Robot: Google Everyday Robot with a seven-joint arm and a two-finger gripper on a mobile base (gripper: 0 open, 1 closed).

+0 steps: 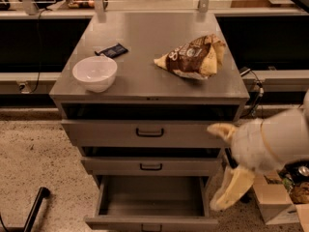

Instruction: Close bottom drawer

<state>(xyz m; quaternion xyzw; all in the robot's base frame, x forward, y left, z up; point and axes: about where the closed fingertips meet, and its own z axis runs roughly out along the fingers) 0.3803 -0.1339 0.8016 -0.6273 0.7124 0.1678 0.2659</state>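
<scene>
The bottom drawer (152, 203) is the lowest of three in the grey metal cabinet. It is pulled far out and its plain grey box inside holds nothing. Its narrow front panel (150, 223) lies at the picture's lower edge, with only the top of the small dark handle showing. My gripper (225, 162) is to the right of the cabinet, level with the middle and bottom drawers. Its cream fingers are spread: one finger (219, 129) points left by the top drawer's right end, the other (232, 190) hangs by the bottom drawer's right side. It holds nothing.
On the cabinet top (149, 88) are a white bowl (95, 73), a small dark packet (112, 50) and a brown chip bag (192, 57). The top drawer (145, 133) and middle drawer (150, 166) stick out a little. A cardboard box (273, 203) stands at the lower right, a black bar (36, 209) at the lower left.
</scene>
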